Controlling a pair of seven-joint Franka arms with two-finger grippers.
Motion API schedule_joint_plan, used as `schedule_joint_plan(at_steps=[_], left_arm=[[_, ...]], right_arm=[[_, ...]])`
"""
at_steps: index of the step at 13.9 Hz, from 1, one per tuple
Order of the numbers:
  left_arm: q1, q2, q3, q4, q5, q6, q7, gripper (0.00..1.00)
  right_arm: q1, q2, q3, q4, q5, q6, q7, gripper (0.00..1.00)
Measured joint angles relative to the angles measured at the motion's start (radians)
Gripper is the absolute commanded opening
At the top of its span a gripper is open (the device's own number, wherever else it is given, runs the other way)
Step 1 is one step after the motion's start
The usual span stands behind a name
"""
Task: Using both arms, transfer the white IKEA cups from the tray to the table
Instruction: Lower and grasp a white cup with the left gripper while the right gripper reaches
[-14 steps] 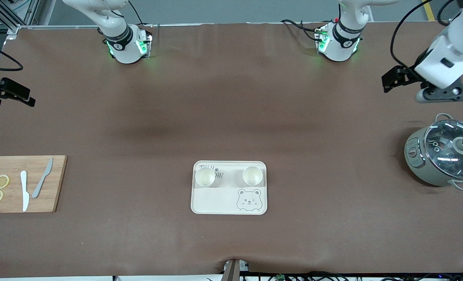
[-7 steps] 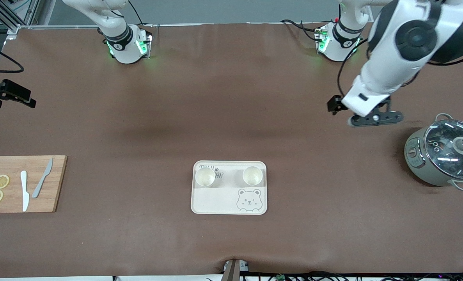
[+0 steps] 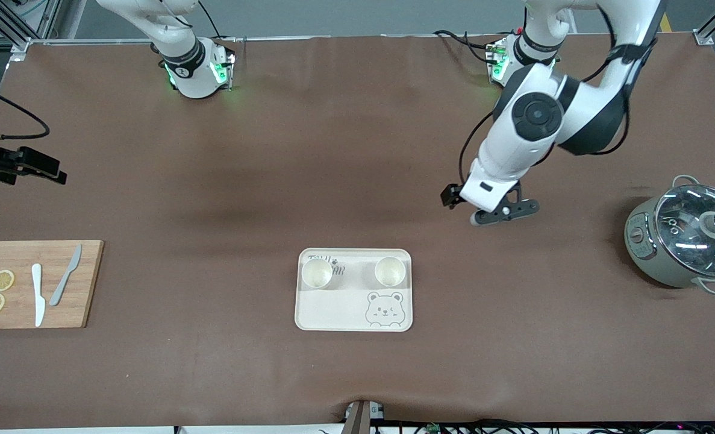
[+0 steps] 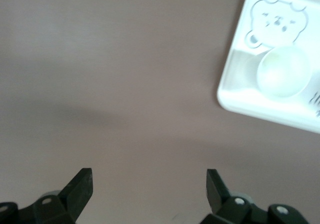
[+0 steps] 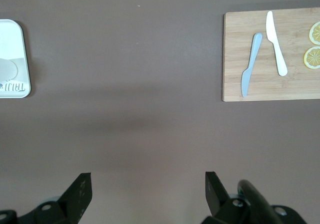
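Two cream-white cups [image 3: 317,272] [image 3: 390,271] stand upright and apart on the bear tray [image 3: 333,313], along its edge farther from the front camera. My left gripper [image 3: 503,212] hangs open and empty over bare table between the tray and the pot. In the left wrist view it [image 4: 150,184] is open, with one cup [image 4: 283,70] and the tray [image 4: 235,92] off at the frame's corner. My right gripper [image 5: 148,186] is open and empty over bare table. Its hand [image 3: 17,164] shows at the right arm's end of the table. A sliver of one cup [image 5: 7,67] shows in the right wrist view.
A wooden cutting board [image 3: 38,283] with two knives and lemon slices lies at the right arm's end, also in the right wrist view [image 5: 270,84]. A grey-green pot with a glass lid [image 3: 685,241] stands at the left arm's end.
My left arm has swung from above the pot end in toward the middle, and its gripper is now much closer to the tray. My right hand has shifted slightly toward the cutting board.
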Motion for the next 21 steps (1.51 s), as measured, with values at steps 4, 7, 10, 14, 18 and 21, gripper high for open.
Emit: schedule_joint_plan(at_steps=[4, 7, 10, 14, 18, 21], left_arm=[[-0.086, 0.228, -0.001, 0.174, 0.205, 0.057, -0.256, 1.0], [-0.141, 0.368, 0.001, 0.321, 0.243, 0.057, -0.332, 0.94], [-0.164, 0.437, 0.012, 0.411, 0.244, 0.059, -0.334, 0.86], [-0.171, 0.492, 0.037, 0.456, 0.244, 0.141, -0.334, 0.81], [-0.191, 0.534, 0.068, 0.463, 0.244, 0.189, -0.334, 0.52], [-0.196, 0.54, 0.069, 0.466, 0.244, 0.19, -0.334, 0.18]], right_arm=[[0.024, 0.02, 0.013, 0.0, -0.012, 0.036, -0.014, 1.0], [0.066, 0.064, 0.017, -0.001, -0.022, 0.06, -0.01, 1.0], [0.067, 0.1, 0.015, -0.001, -0.024, 0.068, -0.01, 1.0], [0.063, 0.14, 0.009, 0.0, -0.024, 0.091, -0.01, 1.0], [0.059, 0.177, 0.007, 0.001, -0.024, 0.095, 0.014, 1.0], [0.065, 0.22, 0.011, 0.002, -0.024, 0.105, 0.094, 1.0]])
